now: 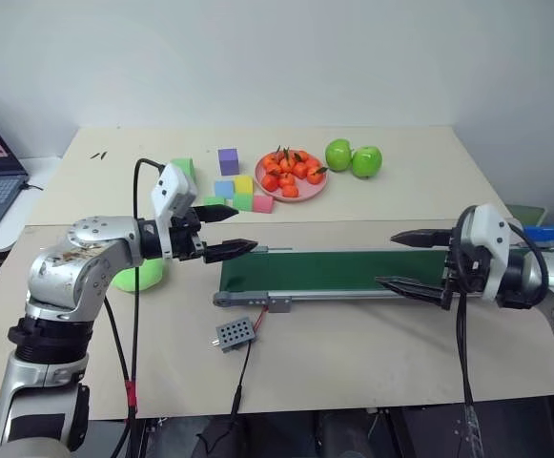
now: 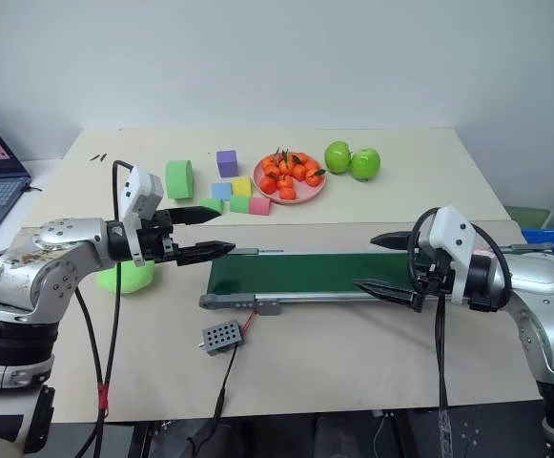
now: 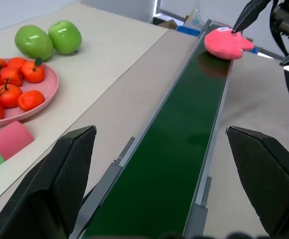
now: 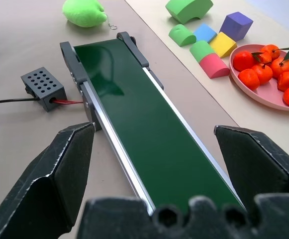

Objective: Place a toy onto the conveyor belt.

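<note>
Left wrist view settles it: the conveyor belt point(image 3: 184, 144) runs along the desk's near half, and the toy point(image 3: 227, 43) already lies on its far end, by my right gripper point(image 1: 418, 261). Both jaws spread wide, empty. My left gripper point(image 1: 234, 231) hovers over the belt's other end, also wide open. Placement looks done; only retracting is left.
</note>
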